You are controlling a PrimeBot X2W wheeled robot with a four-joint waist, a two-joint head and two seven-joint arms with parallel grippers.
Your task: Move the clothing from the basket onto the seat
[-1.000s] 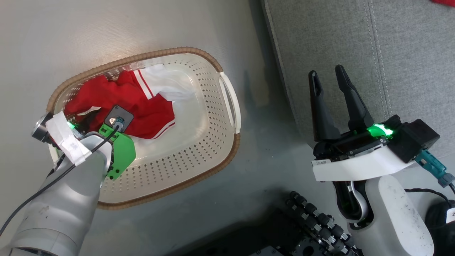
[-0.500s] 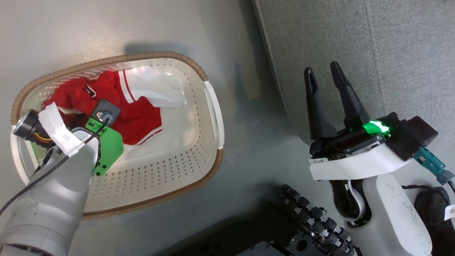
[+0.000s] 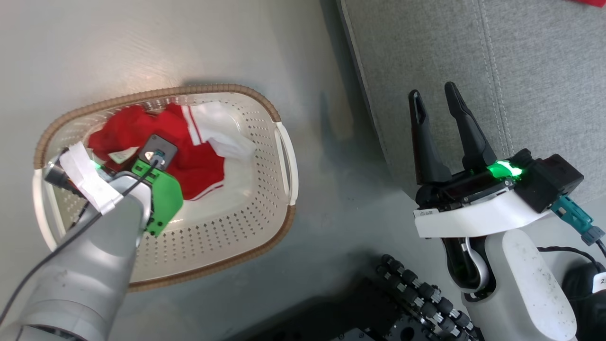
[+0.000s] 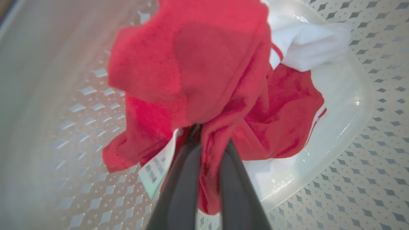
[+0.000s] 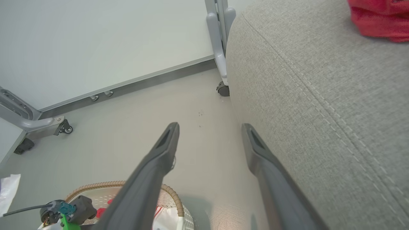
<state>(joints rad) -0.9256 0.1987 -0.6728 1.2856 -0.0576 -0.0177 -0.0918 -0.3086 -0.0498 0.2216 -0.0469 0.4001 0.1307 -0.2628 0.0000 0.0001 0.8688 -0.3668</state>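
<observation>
The clothing [image 3: 199, 161], red with white stripes and a white panel, lies bunched in the cream basket [image 3: 265, 227] on the floor. My left arm [image 3: 94, 246] reaches down into the basket. In the left wrist view my left gripper [image 4: 209, 137] is shut on a fold of the red clothing [image 4: 204, 70], a white label hanging beside its fingers. My right gripper [image 3: 432, 91] hangs open and empty over the front edge of the grey seat [image 3: 497, 57]. The right wrist view shows it [image 5: 210, 127] beside the seat [image 5: 319, 95], where another red garment [image 5: 380, 16] lies.
Bare grey floor [image 3: 341, 199] separates the basket from the seat. My own base with black rollers [image 3: 416, 293] sits at the bottom. A wheeled grey stand leg [image 5: 220, 48] stands against the white wall behind the seat, another [image 5: 32, 124] further left.
My left gripper has gone from open to shut on the red clothing, and the fabric has bunched toward it. The camera shifted. The right gripper stays open.
</observation>
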